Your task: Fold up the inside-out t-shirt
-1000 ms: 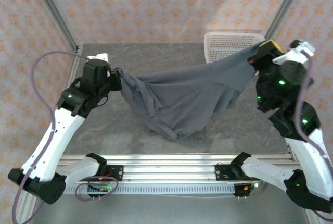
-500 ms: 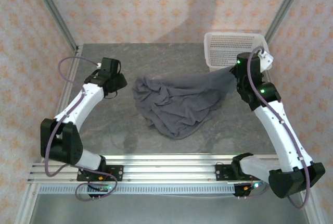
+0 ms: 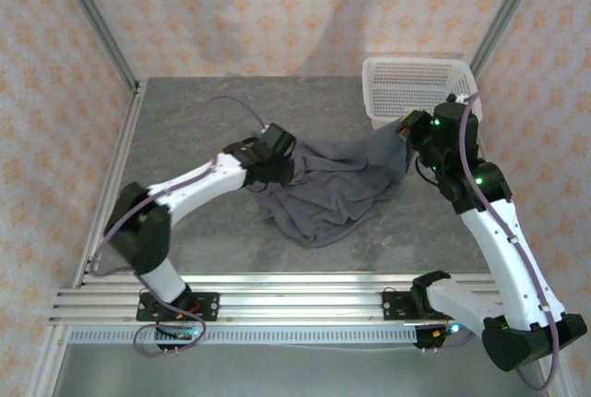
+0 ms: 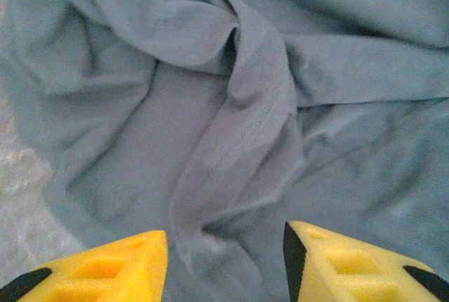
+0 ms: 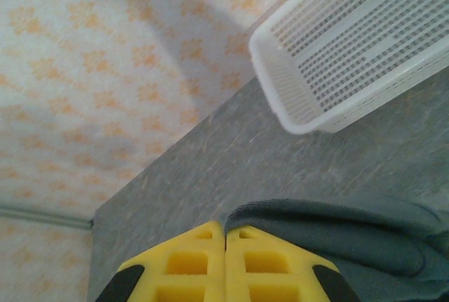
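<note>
- The inside-out t-shirt (image 3: 328, 185) is being recorded as crumpled on the table (image 3: 185, 120), around mid-surface; its right edge is being held near the white mesh basket (image 3: 420, 83).
- The right gripper (image 5: 224, 235) is being seen clenched on that edge.
- The left gripper (image 4: 224, 263) is being observed over the wrinkled left portion; its fingers (image 4: 105, 270) are being shown spread apart, nothing being grasped.

Crumpled shirt (image 4: 231, 105) cut off by the top and right edges ahead of the left pincer (image 4: 226, 235), basket (image 5: 277, 81) cropped beyond the right pincer (image 5: 224, 230).
</note>
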### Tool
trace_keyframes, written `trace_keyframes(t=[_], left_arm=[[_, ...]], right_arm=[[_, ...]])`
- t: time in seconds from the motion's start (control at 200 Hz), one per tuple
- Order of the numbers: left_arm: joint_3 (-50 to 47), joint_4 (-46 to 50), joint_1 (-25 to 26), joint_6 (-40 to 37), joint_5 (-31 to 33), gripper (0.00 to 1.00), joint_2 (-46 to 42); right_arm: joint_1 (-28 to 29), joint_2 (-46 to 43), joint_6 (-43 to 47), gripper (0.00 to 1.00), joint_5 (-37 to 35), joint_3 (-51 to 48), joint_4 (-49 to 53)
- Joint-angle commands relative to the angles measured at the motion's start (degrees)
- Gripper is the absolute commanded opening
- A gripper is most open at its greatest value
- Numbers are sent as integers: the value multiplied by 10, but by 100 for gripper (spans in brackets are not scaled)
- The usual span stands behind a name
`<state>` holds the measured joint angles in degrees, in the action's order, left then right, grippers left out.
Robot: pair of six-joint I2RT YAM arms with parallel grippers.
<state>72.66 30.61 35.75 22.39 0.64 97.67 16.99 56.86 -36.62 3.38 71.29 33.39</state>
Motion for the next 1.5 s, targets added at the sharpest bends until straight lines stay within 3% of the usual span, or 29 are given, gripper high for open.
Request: trace_keyframes(t=[0.0, 0.1, 0.275, 0.38, 0.47, 0.59, 0.691, 0.941, 1.051, 1.306, 1.491], left_arm=[[64, 1, -4, -68, 39, 57, 55], [113, -7, -3, -92, 9, 67, 108], [214, 49, -3, -124, 58, 74, 225], [235, 69, -4, -117, 120, 65, 250], [218, 63, -13, -105, 145, 48, 236], [168, 42, -44, -81, 109, 18, 179], [120, 24, -81, -55, 61, 0, 94], [63, 18, -196, -5, -110, 0, -132], [85, 49, -203, -6, -135, 0, -200], [119, 64, -203, 13, -148, 0, -350], [196, 91, -203, 54, -219, 0, -387]], right_arm=[[10, -20, 4, 0, 28, 6, -4], [12, -26, 11, 0, 16, 8, 7], [14, -31, 13, 0, 5, 5, 9], [13, -30, 3, 0, -26, 11, 24], [12, -33, -2, 0, -66, 25, 48], [13, -48, -1, 0, -117, 36, 60], [12, -56, 2, 0, -153, 49, 76], [9, -74, 23, 0, -216, 122, 89], [9, -82, 23, 0, -214, 156, 73], [8, -89, 36, 0, -135, 243, 33], [9, -105, 41, 0, -72, 277, -25]])
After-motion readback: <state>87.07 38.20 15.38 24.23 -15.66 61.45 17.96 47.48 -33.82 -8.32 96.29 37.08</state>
